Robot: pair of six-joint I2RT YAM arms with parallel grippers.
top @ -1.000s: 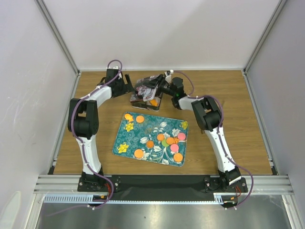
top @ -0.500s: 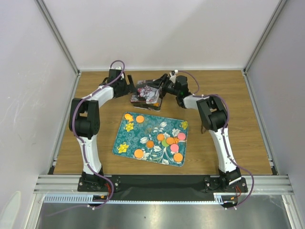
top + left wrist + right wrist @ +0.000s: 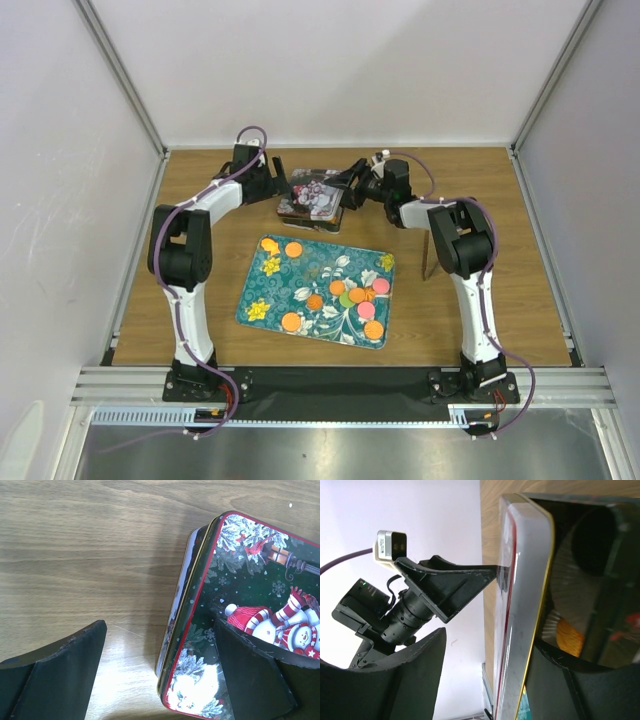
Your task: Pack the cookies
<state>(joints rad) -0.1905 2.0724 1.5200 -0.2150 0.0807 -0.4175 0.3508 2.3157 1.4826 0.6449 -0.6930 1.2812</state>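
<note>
Top external view: the cookies (image 3: 357,296) lie flat on the tray (image 3: 320,262) in the middle of the tabletop (image 3: 500,250). Most are bunched on its right half, so they are nearer the right arm. From both sets of fingers they lie back toward the arm bases, since both are at the tin (image 3: 305,212) beyond.

The left fingers (image 3: 278,186) are spread wide astride the tin's left edge and hold nothing. The right fingers (image 3: 350,190) are spread either side of the lid (image 3: 250,585) edge, with a gap at one finger.

The discs have no long axis. The tray's long axis runs left to right.
</note>
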